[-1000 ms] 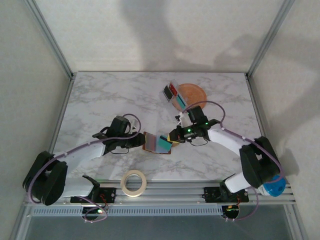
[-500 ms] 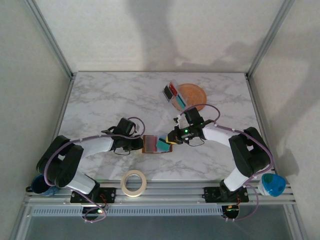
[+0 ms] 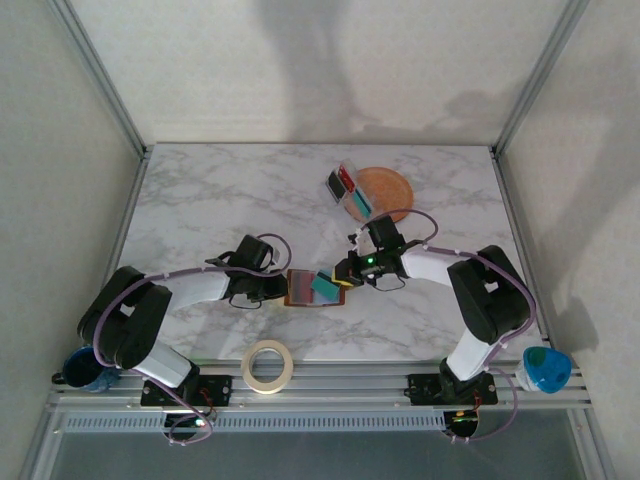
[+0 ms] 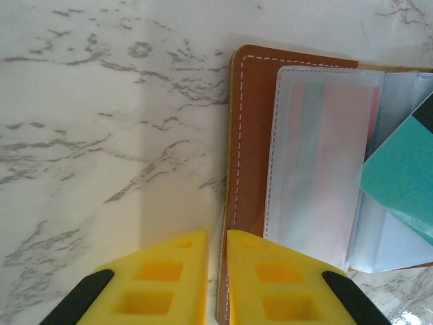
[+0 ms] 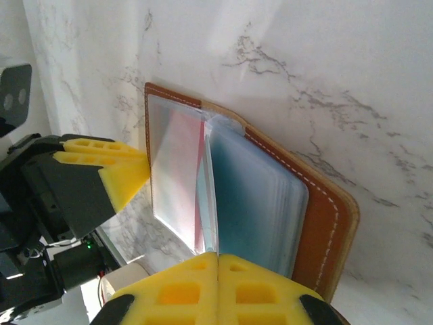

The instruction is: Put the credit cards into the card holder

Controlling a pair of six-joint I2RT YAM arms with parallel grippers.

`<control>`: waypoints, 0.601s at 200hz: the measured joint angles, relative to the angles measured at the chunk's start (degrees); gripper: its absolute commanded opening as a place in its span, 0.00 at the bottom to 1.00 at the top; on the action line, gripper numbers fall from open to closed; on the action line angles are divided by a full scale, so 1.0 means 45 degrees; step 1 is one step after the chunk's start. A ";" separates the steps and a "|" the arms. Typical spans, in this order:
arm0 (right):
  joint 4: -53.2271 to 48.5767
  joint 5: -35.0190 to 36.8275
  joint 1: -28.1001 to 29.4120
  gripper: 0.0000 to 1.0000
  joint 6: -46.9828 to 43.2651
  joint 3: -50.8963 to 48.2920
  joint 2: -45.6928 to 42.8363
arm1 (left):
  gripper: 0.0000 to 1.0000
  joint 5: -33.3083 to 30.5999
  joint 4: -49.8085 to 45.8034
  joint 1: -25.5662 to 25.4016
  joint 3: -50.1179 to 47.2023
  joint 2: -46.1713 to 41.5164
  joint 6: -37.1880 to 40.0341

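The marble table [image 3: 200, 200] holds an orange plate [image 3: 392, 185] toward 1 o'clock and the open brown wallet [image 4: 247, 135] toward 6. The left gripper [image 4: 216, 271], fingers almost together, presses the wallet's 9 o'clock edge. The right gripper [image 5: 218, 284], closed, pinches a teal card [image 4: 402, 183] at its 3 o'clock.
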 measured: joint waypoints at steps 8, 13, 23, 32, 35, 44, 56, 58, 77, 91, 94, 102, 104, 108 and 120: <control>0.0112 0.0024 0.0005 0.00 0.0078 0.0000 0.0000 | 0.15 0.0000 0.0000 0.0000 0.0000 0.0000 0.0000; 0.0180 0.0058 0.0010 0.00 0.0117 0.0000 0.0005 | 0.15 0.0000 0.0000 0.0000 0.0000 0.0000 0.0000; 0.0219 0.0189 0.0044 0.00 0.0165 0.0000 0.0019 | 0.15 0.0000 0.0005 0.0000 0.0000 0.0000 0.0000; 0.0228 0.0311 0.0092 0.00 0.0180 0.0000 0.0044 | 0.14 0.0000 0.0005 0.0000 0.0000 0.0000 0.0000; 0.0228 0.0374 0.0126 0.00 0.0189 0.0000 0.0049 | 0.14 0.0000 0.0000 0.0000 0.0000 0.0000 0.0000; 0.0228 0.0559 0.0219 0.00 0.0219 0.0000 0.0058 | 0.14 -0.0005 0.0000 0.0000 0.0000 0.0000 -0.0005; 0.0277 0.0855 0.0393 0.04 0.0316 0.0000 0.0068 | 0.14 -0.0049 0.0024 0.0000 0.0000 -0.0005 -0.0058; 0.0296 0.0889 0.0427 0.05 0.0335 0.0000 0.0068 | 0.14 -0.0049 0.0034 0.0000 -0.0005 -0.0005 -0.0053; 0.0529 0.1258 0.0787 0.10 0.0544 0.0000 0.0083 | 0.14 -0.0102 0.0223 0.0000 -0.0146 -0.0141 -0.0248; 0.0685 0.1666 0.1083 0.12 0.0787 0.0000 0.0092 | 0.13 -0.0126 0.0301 -0.0005 -0.0257 -0.0335 -0.0408; 0.0719 0.1773 0.1141 0.12 0.0874 -0.0010 0.0092 | 0.13 -0.0146 0.0330 -0.0015 -0.0287 -0.0379 -0.0486; 0.0801 0.2050 0.1302 0.13 0.0971 -0.0015 0.0092 | 0.12 -0.0160 0.0413 -0.0019 -0.0335 -0.0461 -0.0602; 0.0835 0.2123 0.1341 0.13 0.0981 -0.0019 0.0092 | 0.12 -0.0165 0.0427 -0.0029 -0.0355 -0.0486 -0.0602; 0.0884 0.2259 0.1428 0.13 0.1064 -0.0024 0.0092 | 0.12 -0.0209 0.0486 -0.0044 -0.0393 -0.0525 -0.0714; 0.0947 0.2589 0.1617 0.13 0.1161 -0.0034 0.0092 | 0.12 -0.0282 0.0685 -0.0102 -0.0520 -0.0602 -0.0889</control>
